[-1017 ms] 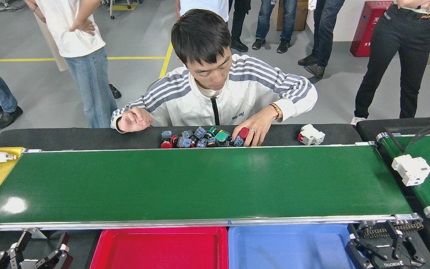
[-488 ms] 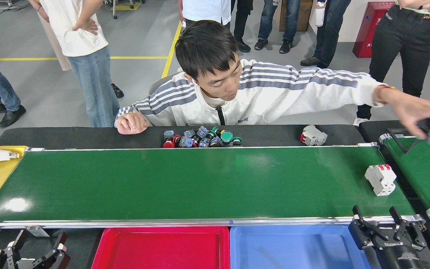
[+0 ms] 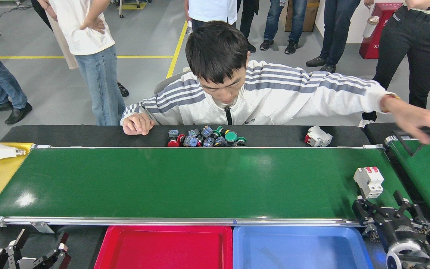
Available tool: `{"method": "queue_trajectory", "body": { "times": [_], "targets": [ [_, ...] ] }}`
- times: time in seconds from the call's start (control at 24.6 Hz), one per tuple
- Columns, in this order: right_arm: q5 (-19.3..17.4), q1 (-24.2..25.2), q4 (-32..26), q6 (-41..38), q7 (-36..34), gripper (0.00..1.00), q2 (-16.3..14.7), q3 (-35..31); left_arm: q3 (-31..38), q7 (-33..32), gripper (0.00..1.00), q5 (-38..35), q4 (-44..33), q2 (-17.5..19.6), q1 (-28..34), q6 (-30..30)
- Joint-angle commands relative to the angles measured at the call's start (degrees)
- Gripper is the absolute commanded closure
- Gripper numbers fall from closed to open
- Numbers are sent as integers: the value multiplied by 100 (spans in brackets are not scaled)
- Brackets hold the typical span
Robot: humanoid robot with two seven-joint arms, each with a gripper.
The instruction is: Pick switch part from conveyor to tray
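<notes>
the switch part (image 3: 368,181) has travelled a little further left along the conveyor (image 3: 185,183) than half a second ago, and the right hand (image 3: 386,210) has come up over the belt's near edge to sit just below it, not touching. the person's hand (image 3: 422,120) no longer holds the red-capped piece and now hangs blurred over the smaller belt (image 3: 426,172) at the right.

the switch part is a white block with red levers on top, standing near the conveyor's right end, about midway between the rails.

the right hand has its dark fingers spread wide with nothing between them. the left hand (image 3: 32,254) rests low at the bottom left, fingers apart and empty.

most of the green belt is bare. the red tray (image 3: 162,248) and blue tray (image 3: 301,248) lie side by side below the near rail. a heap of push buttons (image 3: 205,137) and a second white block (image 3: 317,136) sit on the black tabletop (image 3: 69,135) beyond the far rail. a bulb (image 3: 0,151) lies on the yellow surface at the left.
</notes>
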Motion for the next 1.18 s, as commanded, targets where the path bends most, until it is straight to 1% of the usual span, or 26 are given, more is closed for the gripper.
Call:
{"method": "queue_trajectory", "body": {
  "times": [0.0,0.04,0.08,0.12,0.16,0.2,0.24,0.33,0.37,0.65,0.73,0.77,0.85,0.94,1.02,1.06,1.1,1.14],
  "targets": [
    [5,-215,84,19,-10,1,-69,97,-16,21,0,32,-65,61,-31,-9],
    [5,-277,111,28,-1,2,-69,150,-33,21,0,32,-56,61,-31,-9],
    [5,-286,111,45,-1,10,-78,176,-33,21,0,32,-65,61,-31,-9],
    [-4,-286,111,54,-10,23,-78,176,-33,21,0,32,-73,61,-40,-9],
    [-39,-294,120,28,-10,38,-87,176,-33,21,0,32,-73,61,-40,0],
    [-56,-294,128,19,-10,51,-87,176,-42,21,0,32,-65,61,-49,0],
    [-56,-294,128,19,-10,60,-95,176,-42,21,0,32,-73,61,-49,0],
    [-56,-277,128,1,-1,71,-95,185,-42,21,0,23,-82,61,-58,0],
    [-65,-277,128,1,16,73,-95,203,-51,21,0,23,-82,61,-58,-9],
    [-92,-277,93,-16,297,74,-34,220,-42,21,0,23,-82,61,-58,-9],
    [-109,-207,-47,-34,280,74,-16,220,-42,21,0,23,-100,61,-49,-9],
    [-127,-110,-232,-78,280,74,19,220,-42,21,0,32,-100,61,-49,-9],
    [-144,294,-821,-271,262,74,98,220,-33,21,0,32,-100,70,-58,-9],
    [-206,839,-1568,-412,262,74,142,203,-33,21,0,32,-100,70,-49,-9],
    [-399,1489,-2375,-465,254,73,160,211,-7,21,0,41,-109,70,-40,-9],
    [-452,1770,-2683,-517,254,72,168,211,11,21,0,41,-109,70,-31,-9],
    [-470,1991,-2913,-588,245,70,168,211,20,21,0,41,-109,79,-31,-9],
    [-470,2289,-3062,-763,201,62,230,220,37,21,0,41,-109,79,-22,-9]
  ]
}}
